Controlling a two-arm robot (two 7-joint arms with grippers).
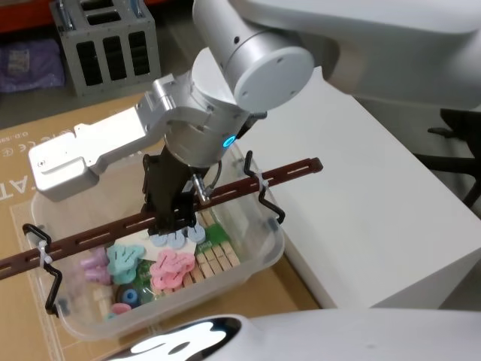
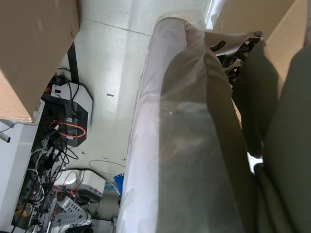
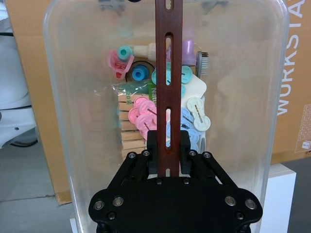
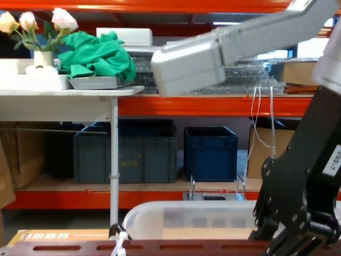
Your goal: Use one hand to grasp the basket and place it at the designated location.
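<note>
Over the cardboard (image 1: 22, 188) beside the white table (image 1: 361, 210), our right gripper (image 1: 174, 219) is clenched on the bar handle (image 1: 98, 238) of the basket (image 1: 255, 263), so we judge grasping done, placing left.

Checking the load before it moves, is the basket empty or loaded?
Not empty: the basket holds pastel plastic clips and wooden clothespins on its bottom; the right tool grips its handle.

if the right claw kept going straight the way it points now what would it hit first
The right claw is shut on the handle, so that bar is met at once. Beyond it, the line likely ends on the pastel clips lying in the basket, though depth is unclear.
</note>
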